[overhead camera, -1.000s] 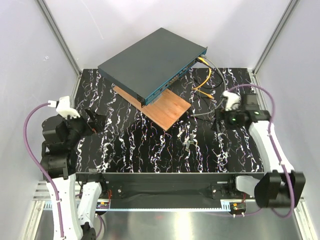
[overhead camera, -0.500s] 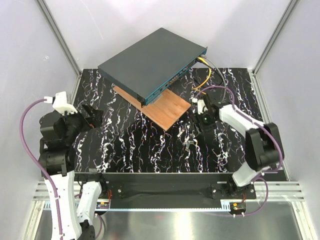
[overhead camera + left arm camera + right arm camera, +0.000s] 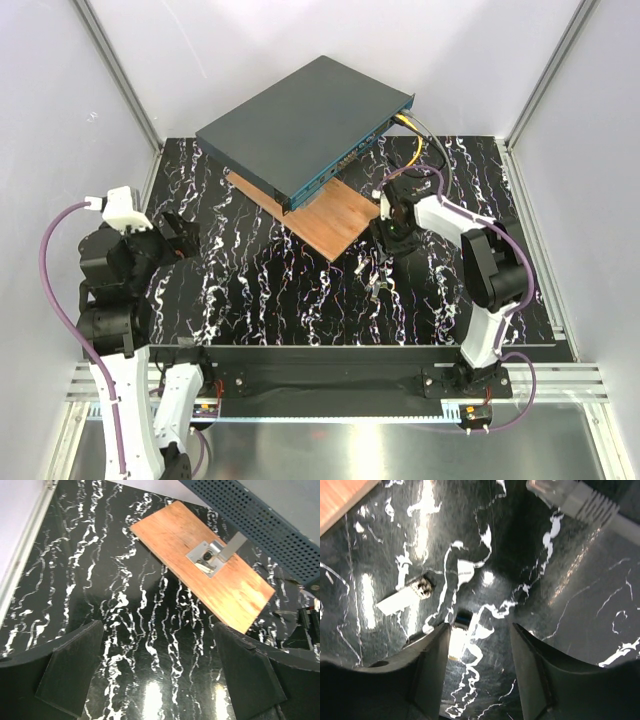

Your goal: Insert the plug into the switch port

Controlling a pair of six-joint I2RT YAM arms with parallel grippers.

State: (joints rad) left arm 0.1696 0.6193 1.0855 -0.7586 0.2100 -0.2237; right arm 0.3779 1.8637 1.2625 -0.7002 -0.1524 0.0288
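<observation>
The switch (image 3: 305, 115), a flat dark grey-teal box, sits at the back on a wooden board (image 3: 325, 215); its perforated side (image 3: 265, 520) shows in the left wrist view. The plug (image 3: 547, 490), clear-tipped with a pale grey ribbed boot, lies on the black marbled mat, ahead and to the right of my right gripper (image 3: 480, 627). That gripper (image 3: 385, 240) hovers low over the mat by the board's near corner, jaws partly apart, nothing clamped. A small pale bit (image 3: 461, 622) lies at its left fingertip. My left gripper (image 3: 157, 626) stands wide open and empty at the mat's left (image 3: 185, 232).
Yellow cables (image 3: 410, 150) and a grey cable (image 3: 441, 165) run from the switch's right end. A small pale piece with a metal end (image 3: 402, 599) lies on the mat; loose bits (image 3: 378, 285) show nearby. A metal bracket (image 3: 212, 557) sits on the board.
My right arm has swung from the mat's right side in to the board's near corner and lowered, its jaws narrowing. The left arm has barely shifted.
</observation>
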